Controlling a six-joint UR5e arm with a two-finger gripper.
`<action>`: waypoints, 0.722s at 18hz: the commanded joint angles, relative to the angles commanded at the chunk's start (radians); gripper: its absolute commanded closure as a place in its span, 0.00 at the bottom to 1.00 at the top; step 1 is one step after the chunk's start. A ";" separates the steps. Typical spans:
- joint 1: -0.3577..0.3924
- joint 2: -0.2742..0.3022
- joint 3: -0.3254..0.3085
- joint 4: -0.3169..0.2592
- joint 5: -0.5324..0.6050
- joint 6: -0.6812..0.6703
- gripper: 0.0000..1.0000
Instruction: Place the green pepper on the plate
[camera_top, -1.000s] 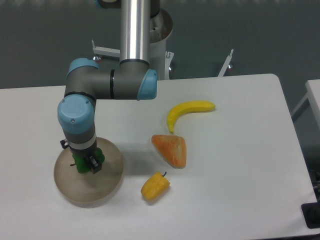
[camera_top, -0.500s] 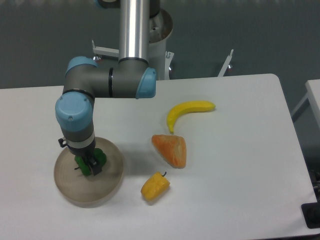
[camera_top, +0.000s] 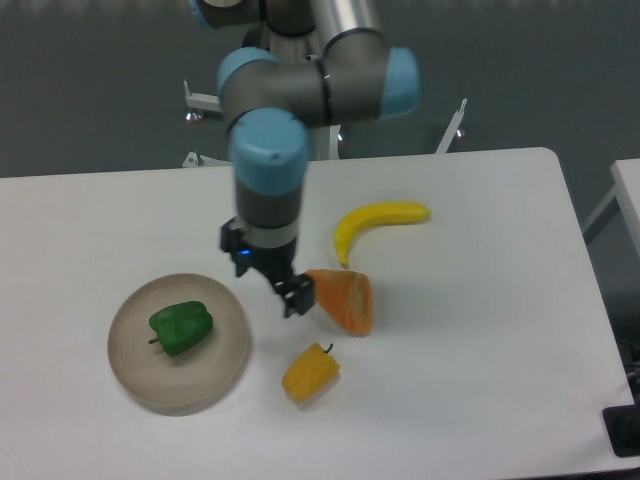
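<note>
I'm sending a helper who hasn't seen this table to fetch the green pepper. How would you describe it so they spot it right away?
Start at the round beige plate near the table's front left corner. The green pepper lies on it, a little behind its middle. It is the only dark green thing there; the other pepper is yellow and sits on the bare table to the plate's right.
</note>
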 joint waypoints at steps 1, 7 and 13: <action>0.021 0.000 0.000 -0.002 0.003 0.040 0.00; 0.169 0.018 -0.080 0.001 0.005 0.288 0.00; 0.253 0.014 -0.095 -0.006 0.072 0.566 0.00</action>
